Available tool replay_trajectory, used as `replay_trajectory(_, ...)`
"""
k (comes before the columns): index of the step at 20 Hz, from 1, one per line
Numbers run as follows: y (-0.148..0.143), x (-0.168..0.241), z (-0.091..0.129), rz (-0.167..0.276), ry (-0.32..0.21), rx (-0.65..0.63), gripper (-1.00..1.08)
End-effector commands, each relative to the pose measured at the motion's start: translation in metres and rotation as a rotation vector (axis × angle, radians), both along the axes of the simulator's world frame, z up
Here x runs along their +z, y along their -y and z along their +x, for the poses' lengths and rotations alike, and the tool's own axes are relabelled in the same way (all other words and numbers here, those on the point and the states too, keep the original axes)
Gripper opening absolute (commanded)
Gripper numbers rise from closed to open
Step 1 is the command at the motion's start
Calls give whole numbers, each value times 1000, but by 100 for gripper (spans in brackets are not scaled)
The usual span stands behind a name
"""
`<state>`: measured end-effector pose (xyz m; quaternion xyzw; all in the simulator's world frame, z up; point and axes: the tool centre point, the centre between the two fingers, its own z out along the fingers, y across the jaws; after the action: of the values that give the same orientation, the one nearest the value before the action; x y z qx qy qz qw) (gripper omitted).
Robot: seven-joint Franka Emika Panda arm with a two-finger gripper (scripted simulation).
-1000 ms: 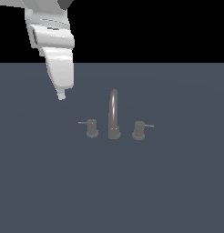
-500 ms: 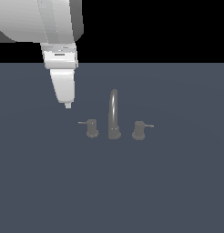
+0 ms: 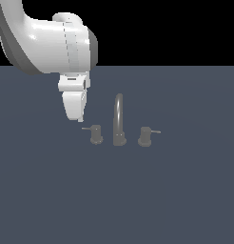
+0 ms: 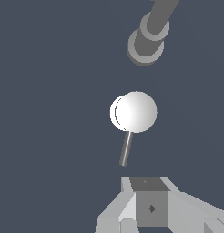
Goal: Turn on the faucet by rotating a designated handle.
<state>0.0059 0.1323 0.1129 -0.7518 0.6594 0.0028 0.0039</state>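
The dark grey faucet [image 3: 119, 119] stands mid-scene, a tall arched spout between two short knobs. The handle [image 3: 95, 134] is the knob on the exterior view's left, with its thin rod pointing left. The twin knob [image 3: 145, 136] has its rod pointing right. My gripper [image 3: 74, 117] hangs just above and to the left of the handle's rod tip, not touching it, and its fingers look closed together and empty. In the wrist view the handle [image 4: 133, 112] shows from above as a bright round cap, its rod [image 4: 126, 149] pointing toward my gripper [image 4: 148, 184]. The spout base [image 4: 147, 43] lies beyond it.
The faucet sits on a flat dark blue-grey surface [image 3: 117, 200]. The white arm [image 3: 47, 45] fills the upper part of the exterior view's left. Nothing else shows.
The arm has swung toward the exterior view's right and come down, bringing the gripper from well left of the faucet to just beside the handle's rod.
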Motion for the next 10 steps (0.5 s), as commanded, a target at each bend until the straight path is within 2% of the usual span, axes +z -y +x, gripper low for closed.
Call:
replay_trajectory(1,5,-13,12,-4,0,-54,-100)
replay_trajectory(10,19,-44,40,-11,-1,-189,-100)
